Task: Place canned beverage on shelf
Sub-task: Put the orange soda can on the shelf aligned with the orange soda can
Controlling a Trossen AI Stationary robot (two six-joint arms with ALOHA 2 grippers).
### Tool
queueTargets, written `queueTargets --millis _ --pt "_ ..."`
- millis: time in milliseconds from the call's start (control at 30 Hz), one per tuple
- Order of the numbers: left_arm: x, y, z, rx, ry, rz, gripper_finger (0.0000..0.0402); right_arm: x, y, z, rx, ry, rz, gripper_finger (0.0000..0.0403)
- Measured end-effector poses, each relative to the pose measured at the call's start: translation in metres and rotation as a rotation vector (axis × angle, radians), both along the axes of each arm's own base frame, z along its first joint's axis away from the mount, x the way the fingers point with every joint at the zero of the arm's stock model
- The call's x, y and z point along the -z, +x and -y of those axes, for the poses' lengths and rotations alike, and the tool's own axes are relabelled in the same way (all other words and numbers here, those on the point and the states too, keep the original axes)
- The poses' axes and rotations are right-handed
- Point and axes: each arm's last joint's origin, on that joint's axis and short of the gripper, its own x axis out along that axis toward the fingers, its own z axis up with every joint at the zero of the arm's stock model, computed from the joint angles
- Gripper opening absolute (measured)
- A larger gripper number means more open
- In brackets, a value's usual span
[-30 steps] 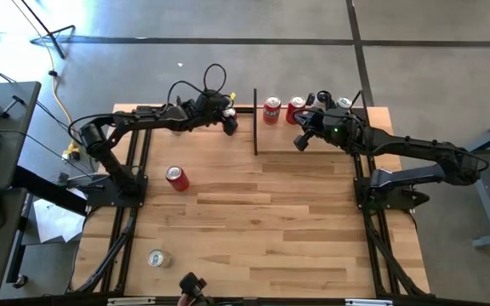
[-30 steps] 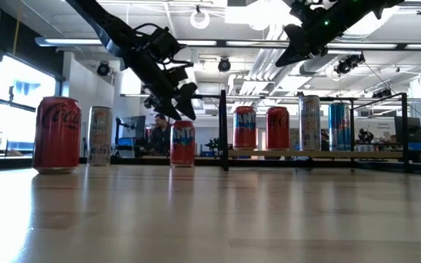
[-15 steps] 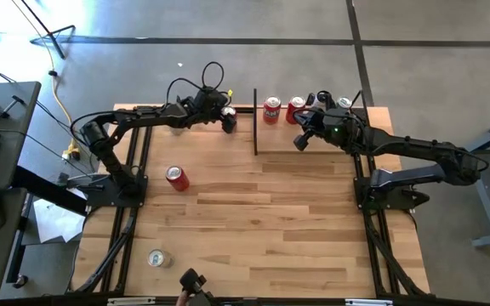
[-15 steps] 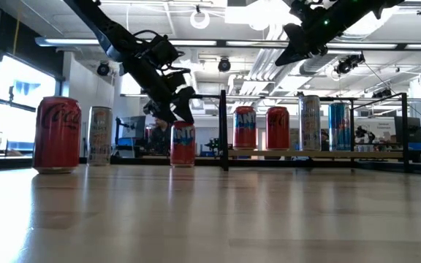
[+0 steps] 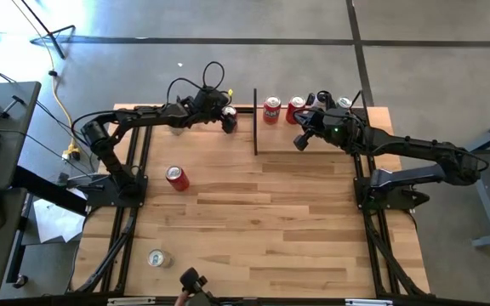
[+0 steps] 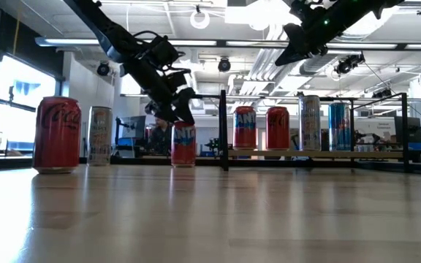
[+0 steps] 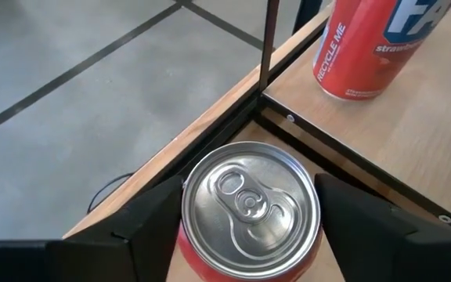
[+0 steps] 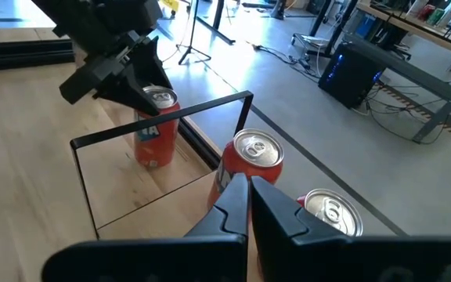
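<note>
I see left gripper [image 5: 228, 121] spread around red can [image 7: 250, 210] at worktop [image 5: 253, 212] edge, beside shelf [image 5: 313, 136] post [image 7: 269, 39]; right gripper [image 5: 299, 141] closed, empty, above shelf.

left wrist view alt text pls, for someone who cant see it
A red can seen from above sits between the left gripper's two open dark fingers at the table's edge. Past a black post, another red can stands on the shelf.

Even bright overhead light; ceiling lamps [image 6: 258, 18] glare in low view; tabletop [image 6: 210, 212] foreground soft, glossy; shadows faint
</note>
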Motion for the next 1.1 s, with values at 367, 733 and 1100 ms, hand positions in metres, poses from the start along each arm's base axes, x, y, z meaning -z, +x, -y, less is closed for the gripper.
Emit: queueTargets --millis 367,733,1100 --pt "-0.013 -0.008 0.011 0.025 -0.014 -0.031 0.0234 0.000 0.000 0.000 0.000 0.000 -0.003 0.0000" --pt "-0.053 -0.009 0.062 0.098 -0.077 0.050 0.0234 0.000 0.000 0.000 -0.014 -0.005 -0.012 0.0000" --pt "-0.063 0.001 0.135 0.155 -0.159 0.027 0.0234 0.006 0.002 -0.011 -0.055 0.038 -0.048 0.0000"
